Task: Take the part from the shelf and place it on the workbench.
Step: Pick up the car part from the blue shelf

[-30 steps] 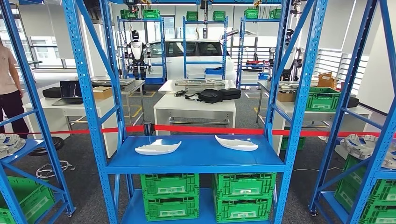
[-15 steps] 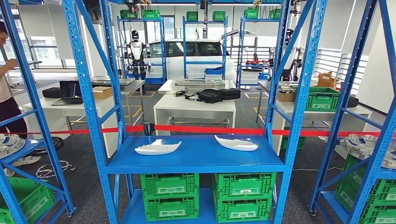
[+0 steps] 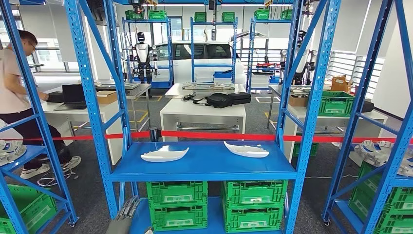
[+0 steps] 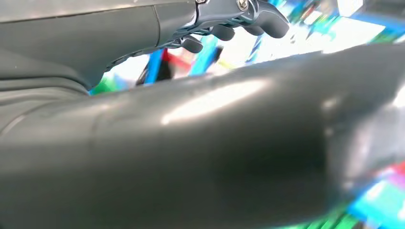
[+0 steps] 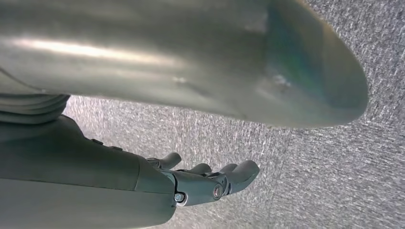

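Landmark: the blue shelf (image 3: pixel 204 168) straight ahead of me; every place below is given against it.
Person: a person (image 3: pixel 17 92) stands far to the left of the shelf and behind it, leaning over a white desk (image 3: pixel 73 111) that carries a dark laptop.
My left robot hand: my left robot hand (image 3: pixel 125 214) shows low at the shelf's left front post, beside the green crates (image 3: pixel 177 204) under the shelf board. Its fingers (image 4: pixel 258 21) are loosely apart and hold nothing.
Left part: a white curved part (image 3: pixel 164 154) lies flat on the shelf board, left of its middle, untouched.
Right part: a second white part (image 3: pixel 246 149) lies on the same board, right of its middle, well apart from the first.
Red tape: a red barrier tape (image 3: pixel 219 135) runs across just behind the shelf board.
Middle desk: a white desk (image 3: pixel 203 113) with a black bag (image 3: pixel 221 100) stands beyond the tape, behind the shelf.
My right robot hand: my right robot hand (image 5: pixel 210 181) hangs over grey carpet floor (image 5: pixel 334 167), fingers gently curved and apart, nothing in them.
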Motion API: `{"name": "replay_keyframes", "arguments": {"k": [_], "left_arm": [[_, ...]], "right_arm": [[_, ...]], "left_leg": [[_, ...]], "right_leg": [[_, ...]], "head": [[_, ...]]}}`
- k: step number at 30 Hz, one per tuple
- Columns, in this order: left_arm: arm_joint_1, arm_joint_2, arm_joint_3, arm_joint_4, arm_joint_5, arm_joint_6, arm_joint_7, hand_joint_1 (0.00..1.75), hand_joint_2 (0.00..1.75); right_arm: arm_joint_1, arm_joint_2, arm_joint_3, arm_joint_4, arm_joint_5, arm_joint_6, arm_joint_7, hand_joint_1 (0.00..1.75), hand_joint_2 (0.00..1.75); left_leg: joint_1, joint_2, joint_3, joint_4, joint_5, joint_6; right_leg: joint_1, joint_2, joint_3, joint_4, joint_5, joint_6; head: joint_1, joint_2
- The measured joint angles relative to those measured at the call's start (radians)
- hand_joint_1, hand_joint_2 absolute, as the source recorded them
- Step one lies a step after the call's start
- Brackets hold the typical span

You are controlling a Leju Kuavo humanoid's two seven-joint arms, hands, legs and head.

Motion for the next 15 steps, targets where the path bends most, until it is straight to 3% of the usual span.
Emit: {"name": "replay_keyframes", "arguments": {"k": [8,15], "left_arm": [[-0.121,-0.001,-0.19,-0.097,-0.054,0.08,0.046,0.0,0.0],[-0.177,-0.003,-0.287,-0.135,-0.099,0.11,0.108,0.0,0.0]], "right_arm": [[-0.017,0.001,-0.05,0.01,0.08,0.005,-0.005,0.0,0.0],[-0.021,0.001,-0.066,0.015,0.105,0.008,-0.013,0.0,0.0]], "left_leg": [[0.0,0.0,0.0,0.0,0.0,0.0],[0.0,-0.002,0.0,0.0,0.001,-0.001]], "right_leg": [[0.0,0.0,0.0,0.0,0.0,0.0],[0.0,-0.001,0.0,0.0,0.001,0.0]], "head": [[0.0,0.0],[0.0,0.0]]}}
